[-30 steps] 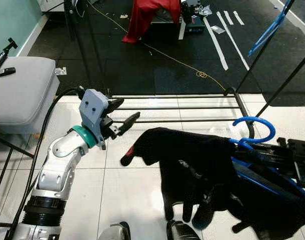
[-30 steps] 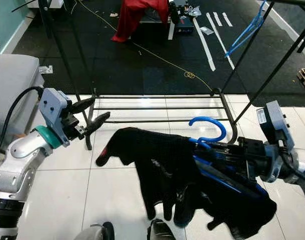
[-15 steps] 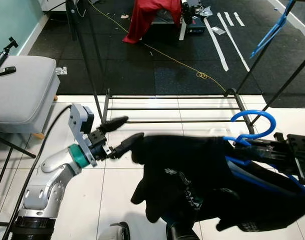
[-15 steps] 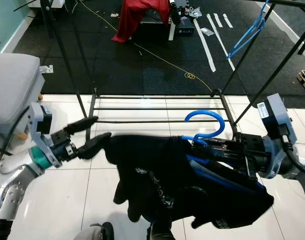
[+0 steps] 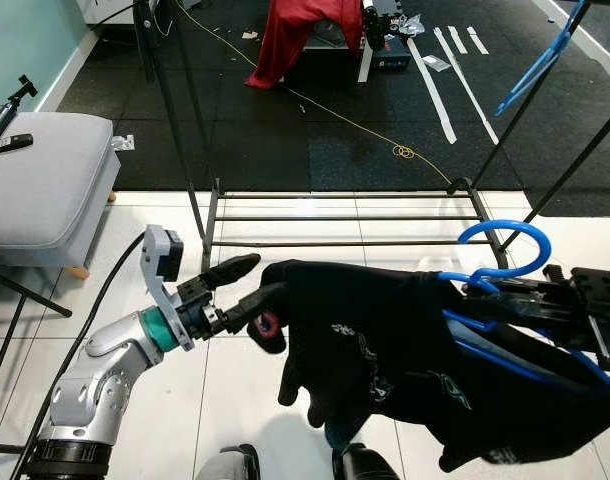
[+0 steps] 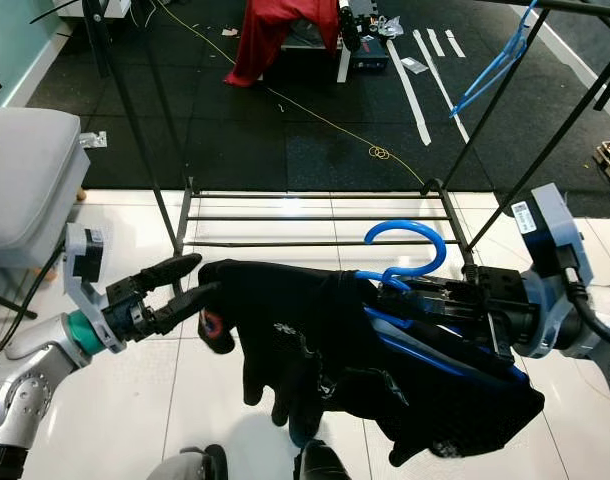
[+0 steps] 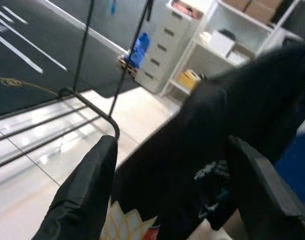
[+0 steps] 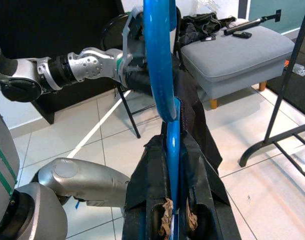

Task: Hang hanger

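We see the blue hanger point(image 5: 490, 262) with a black garment point(image 5: 405, 350) draped on it, held low over the white tile floor point(image 5: 235, 390), in front of the black clothes rack point(image 6: 315, 215). The right gripper point(image 6: 440, 300) is squeezed tight on the hanger's neck, and its hook curls up. The left gripper point(image 5: 243, 285) has its two fingers apart, with the garment's near edge between them. A grey padded stool point(image 5: 40, 185) stands far to the left, and a red cloth point(image 5: 295, 30) hangs farther back
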